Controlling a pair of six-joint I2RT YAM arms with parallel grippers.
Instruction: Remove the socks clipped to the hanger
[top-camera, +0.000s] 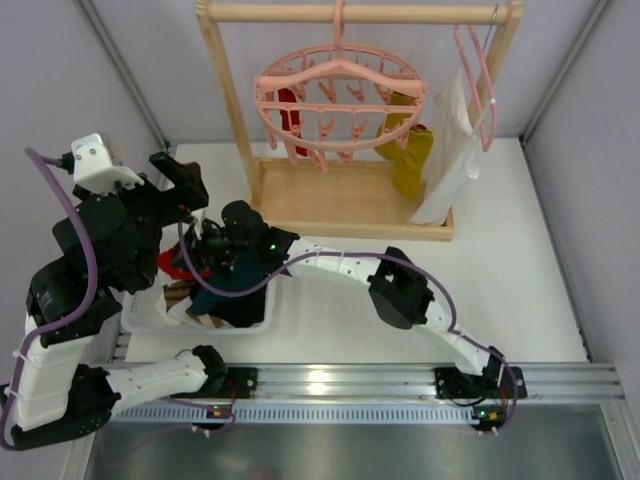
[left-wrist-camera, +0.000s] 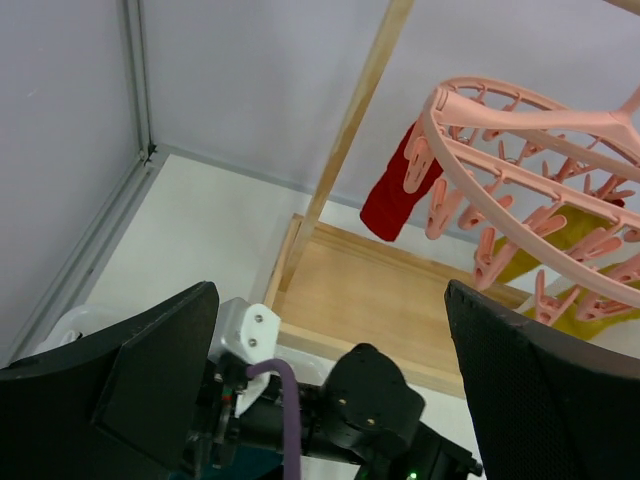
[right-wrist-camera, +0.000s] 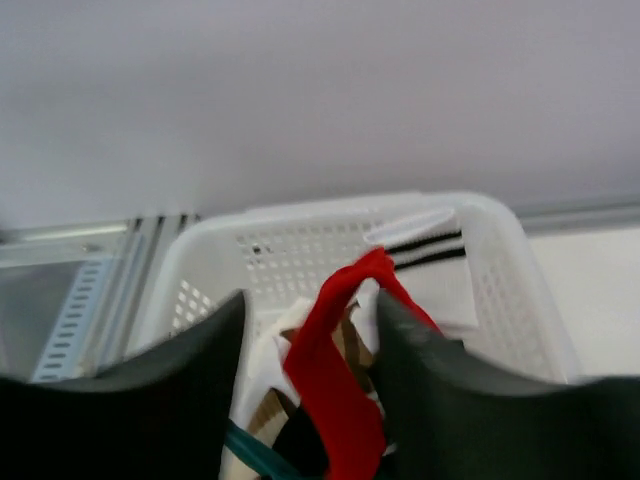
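Note:
The round pink hanger (top-camera: 340, 90) hangs by its hook from the wooden rack's top bar. A red sock (top-camera: 291, 118) is clipped at its left, and mustard yellow socks (top-camera: 407, 145) at its right. In the left wrist view the hanger (left-wrist-camera: 530, 190), red sock (left-wrist-camera: 398, 188) and yellow socks (left-wrist-camera: 565, 270) show ahead. My left gripper (top-camera: 186, 182) is open and empty, left of the rack. My right gripper (right-wrist-camera: 310, 320) is open over the white basket (right-wrist-camera: 330, 215), with a red sock (right-wrist-camera: 335, 370) loose between its fingers. A teal sock (top-camera: 225, 295) lies in the basket.
The wooden rack (top-camera: 350, 205) stands at the back on a tray-like base. A slim pink hanger with white cloth (top-camera: 455, 140) hangs at its right end. The white basket (top-camera: 250, 325) sits at front left, holding several socks. Grey walls close in both sides.

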